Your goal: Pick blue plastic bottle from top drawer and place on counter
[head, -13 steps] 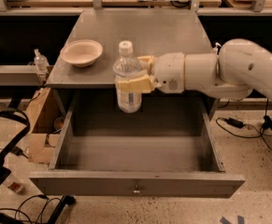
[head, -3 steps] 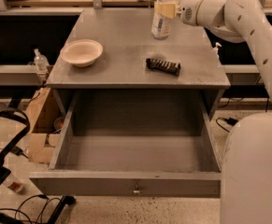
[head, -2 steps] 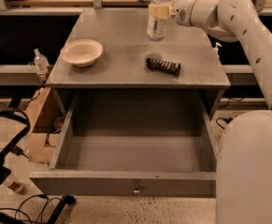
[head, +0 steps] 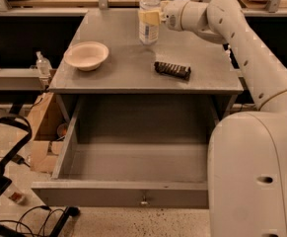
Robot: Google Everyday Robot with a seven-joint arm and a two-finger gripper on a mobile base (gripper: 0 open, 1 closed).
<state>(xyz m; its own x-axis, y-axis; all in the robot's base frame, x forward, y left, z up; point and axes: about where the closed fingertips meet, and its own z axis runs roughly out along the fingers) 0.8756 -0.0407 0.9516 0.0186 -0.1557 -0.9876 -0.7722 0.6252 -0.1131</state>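
The hand [head: 151, 18], clamped round the blue plastic bottle [head: 149, 35], has carried it leftward over the bench [head: 123, 75]. A bowl [head: 86, 56] and a dark ridged block [head: 172, 70] lie nearer, and the top drawer [head: 108, 196] is open.

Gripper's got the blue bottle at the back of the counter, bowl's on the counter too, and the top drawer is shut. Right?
Not quite: the camera view shows the top drawer pulled open, not shut. The rest holds: the gripper holds the blue plastic bottle at the back of the counter, with the bowl on it too.
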